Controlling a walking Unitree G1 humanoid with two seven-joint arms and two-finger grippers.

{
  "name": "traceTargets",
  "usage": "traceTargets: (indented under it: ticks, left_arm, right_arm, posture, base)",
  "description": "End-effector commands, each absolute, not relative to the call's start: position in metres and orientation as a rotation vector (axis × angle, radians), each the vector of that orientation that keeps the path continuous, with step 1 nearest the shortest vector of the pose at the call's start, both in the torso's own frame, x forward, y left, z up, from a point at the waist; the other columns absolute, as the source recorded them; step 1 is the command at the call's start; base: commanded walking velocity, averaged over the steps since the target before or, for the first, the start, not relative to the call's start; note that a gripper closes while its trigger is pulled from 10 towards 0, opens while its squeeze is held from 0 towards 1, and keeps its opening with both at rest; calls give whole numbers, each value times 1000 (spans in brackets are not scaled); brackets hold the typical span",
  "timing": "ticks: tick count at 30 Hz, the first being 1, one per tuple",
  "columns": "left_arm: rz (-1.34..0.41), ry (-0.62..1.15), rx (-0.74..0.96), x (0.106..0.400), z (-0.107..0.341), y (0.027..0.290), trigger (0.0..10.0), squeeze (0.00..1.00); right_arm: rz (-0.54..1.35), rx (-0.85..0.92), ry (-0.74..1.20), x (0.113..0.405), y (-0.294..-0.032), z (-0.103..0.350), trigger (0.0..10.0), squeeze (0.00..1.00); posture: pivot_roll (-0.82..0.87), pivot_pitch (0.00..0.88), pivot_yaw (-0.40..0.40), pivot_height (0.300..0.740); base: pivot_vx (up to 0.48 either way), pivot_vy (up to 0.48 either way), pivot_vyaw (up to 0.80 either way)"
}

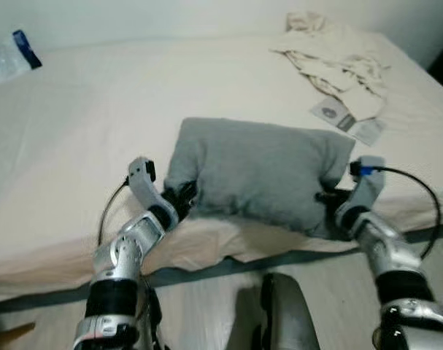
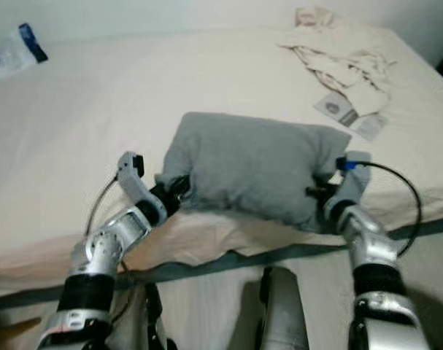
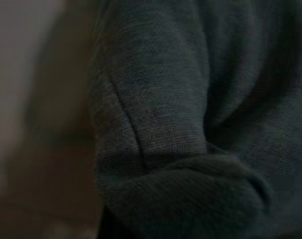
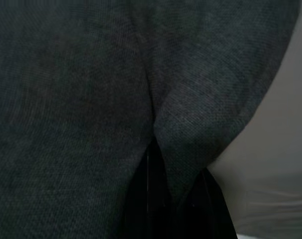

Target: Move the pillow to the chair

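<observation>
A wide bed (image 1: 82, 146) with a cream sheet is seen across the head views. A grey pillow (image 1: 261, 171) is found lying near the bed's front edge, between the two arms. The left gripper (image 1: 183, 197) is pressed against the pillow's left end; whether its jaws are parted or closed on the fabric cannot be told. The right gripper (image 1: 329, 197) is set at the pillow's right lower corner, and in the right wrist view grey fabric is seen pinched between the black fingers (image 4: 151, 199). Crumpled pale cloth (image 1: 330, 55) and two tags (image 1: 349, 120) are noted beyond the pillow to the right. A blue-and-clear packet (image 1: 9, 57) is noted far left.
</observation>
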State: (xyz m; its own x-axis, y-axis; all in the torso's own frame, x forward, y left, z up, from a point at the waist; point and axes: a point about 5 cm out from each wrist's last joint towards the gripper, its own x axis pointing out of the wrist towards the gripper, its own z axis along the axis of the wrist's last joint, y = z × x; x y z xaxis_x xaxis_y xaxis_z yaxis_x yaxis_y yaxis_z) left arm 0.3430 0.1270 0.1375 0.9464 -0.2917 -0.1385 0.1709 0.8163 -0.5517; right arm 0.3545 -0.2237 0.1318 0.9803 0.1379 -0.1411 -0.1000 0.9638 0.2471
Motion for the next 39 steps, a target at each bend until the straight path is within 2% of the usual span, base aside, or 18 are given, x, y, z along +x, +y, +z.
traceTargets:
  ticks: [1, 6, 7, 8, 9, 10, 11, 13, 16, 18, 20, 27, 33, 39]
  left_arm:
    - [-147, 243, -483, 340, 127, 137, 0, 0]
    - [-92, 183, -358, 340, 130, 148, 0, 0]
    - [-70, 145, -289, 340, 135, 151, 0, 0]
    - [-70, 145, -289, 340, 135, 151, 0, 0]
    - [-62, 104, -255, 340, 140, 151, 863, 0]
    - [-49, 53, -230, 339, 145, 152, 8549, 0]
    - [-40, 14, -226, 338, 149, 153, 10000, 0]
    - [-8, -16, -264, 337, 149, 154, 10000, 0]
    - [0, -7, -346, 336, 147, 152, 10000, 0]
    - [29, 33, -237, 336, 144, 148, 10000, 0]
    - [-71, 182, -127, 337, 129, 137, 10000, 0]
    - [-62, 61, 14, 335, 130, 138, 10000, 0]
    - [-49, 83, -51, 332, 126, 138, 10000, 0]
    - [-50, 35, 4, 333, 131, 135, 10000, 0]
  right_arm:
    - [183, 236, 129, 356, -191, 131, 0, 0]
    - [162, 149, 32, 355, -173, 140, 0, 0]
    - [172, 132, -5, 353, -163, 144, 1294, 0]
    - [172, 132, -5, 353, -163, 144, 1294, 0]
    - [184, 123, -34, 351, -156, 146, 7216, 0]
    - [174, 129, -57, 349, -152, 147, 10000, 0]
    - [155, 136, -69, 348, -151, 147, 10000, 0]
    - [87, 153, -82, 347, -152, 146, 10000, 0]
    - [103, 202, -47, 347, -149, 141, 10000, 0]
    - [143, 198, -49, 344, -146, 140, 10000, 0]
    - [153, 167, -73, 341, -143, 140, 10000, 0]
    - [122, 117, -76, 338, -141, 135, 10000, 0]
    - [157, 57, -74, 337, -136, 133, 10000, 0]
    - [171, 52, -72, 336, -133, 132, 10000, 0]
  posture:
    - [11, 176, -3, 563]
    - [-4, 140, -17, 563]
    - [-5, 132, -21, 563]
    - [-5, 132, -21, 563]
    - [-4, 119, -28, 563]
    - [-7, 107, -34, 563]
    - [-8, 102, -37, 563]
    - [-6, 92, -39, 563]
    - [1, 76, -39, 563]
    - [-1, 63, -38, 563]
    - [-1, 56, -40, 563]
    - [-4, 41, -49, 563]
    - [-11, 37, -47, 563]
    - [-9, 39, -47, 563]
  base:
    - [0, 0, 0]
    - [0, 0, 0]
    - [0, 0, 0]
    - [0, 0, 0]
    - [0, 0, 0]
    - [0, 0, 0]
    - [0, 0, 0]
    - [0, 0, 0]
    - [0, 0, 0]
    - [0, 0, 0]
    - [0, 0, 0]
    - [0, 0, 0]
    - [0, 0, 0]
    - [0, 0, 0]
